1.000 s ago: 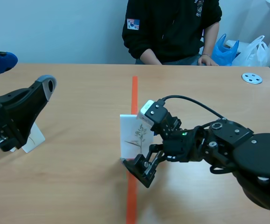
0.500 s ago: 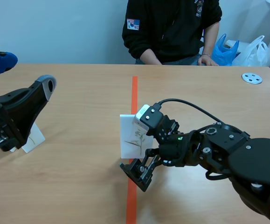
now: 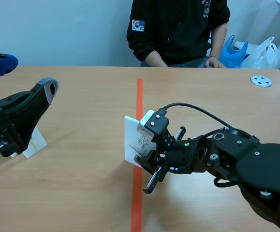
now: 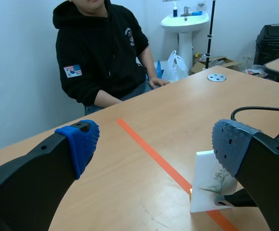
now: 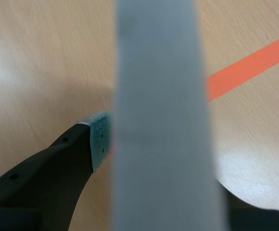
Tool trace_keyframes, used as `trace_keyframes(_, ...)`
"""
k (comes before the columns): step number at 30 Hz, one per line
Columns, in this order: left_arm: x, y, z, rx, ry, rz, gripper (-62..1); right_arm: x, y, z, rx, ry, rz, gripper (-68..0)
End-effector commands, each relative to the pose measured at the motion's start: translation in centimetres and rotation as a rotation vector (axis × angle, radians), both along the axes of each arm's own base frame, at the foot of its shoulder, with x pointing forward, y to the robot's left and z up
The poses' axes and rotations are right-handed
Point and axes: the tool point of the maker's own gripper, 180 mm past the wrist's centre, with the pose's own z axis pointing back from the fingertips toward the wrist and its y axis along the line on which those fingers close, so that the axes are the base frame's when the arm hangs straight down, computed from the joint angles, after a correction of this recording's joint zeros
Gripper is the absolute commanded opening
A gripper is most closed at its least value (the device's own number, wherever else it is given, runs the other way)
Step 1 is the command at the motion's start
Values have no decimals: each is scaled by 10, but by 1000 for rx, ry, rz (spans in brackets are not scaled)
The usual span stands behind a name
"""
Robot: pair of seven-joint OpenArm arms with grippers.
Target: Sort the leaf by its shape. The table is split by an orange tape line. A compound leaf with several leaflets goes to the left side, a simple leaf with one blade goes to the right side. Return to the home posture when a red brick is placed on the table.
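A white leaf card (image 3: 132, 137) stands upright just left of the orange tape line (image 3: 139, 96), with a thin branching sprig drawn on it. My right gripper (image 3: 147, 169) is shut on the card's lower edge. In the right wrist view the card (image 5: 158, 96) is edge-on between the fingers, and one grey-green pad (image 5: 100, 139) presses against it. The left wrist view shows the same card (image 4: 204, 187) ahead of my left gripper (image 4: 156, 144). That left gripper (image 3: 26, 75) hangs open and raised at the table's left side.
A second white card (image 3: 34, 142) leans on the table under the left arm. A person in a dark hoodie (image 3: 178, 29) sits across the table. A grey disc (image 3: 261, 80) lies at the far right, and plastic bags (image 3: 236, 50) are behind it.
The right gripper's fingers, wide apart around the card a second ago, have shut on its lower edge. The left arm has not moved.
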Motion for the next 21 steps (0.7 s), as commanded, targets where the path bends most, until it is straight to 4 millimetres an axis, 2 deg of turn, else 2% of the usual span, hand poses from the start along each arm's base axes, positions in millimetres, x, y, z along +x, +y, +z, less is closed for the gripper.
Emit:
trace_keyframes(1,1,-1,7,-22,-22,2,-101,12,0,16,28,-45,-6,-569)
trace_keyframes(6,1,-1,7,-22,-22,2,-101,12,0,16,28,-45,-6,-641)
trace_keyframes(11,1,-1,7,-22,-22,2,-101,14,-1,17,28,-49,-14,-640)
trace_keyframes(21,1,-1,7,-22,-22,2,-101,35,-16,21,10,-106,-122,-640)
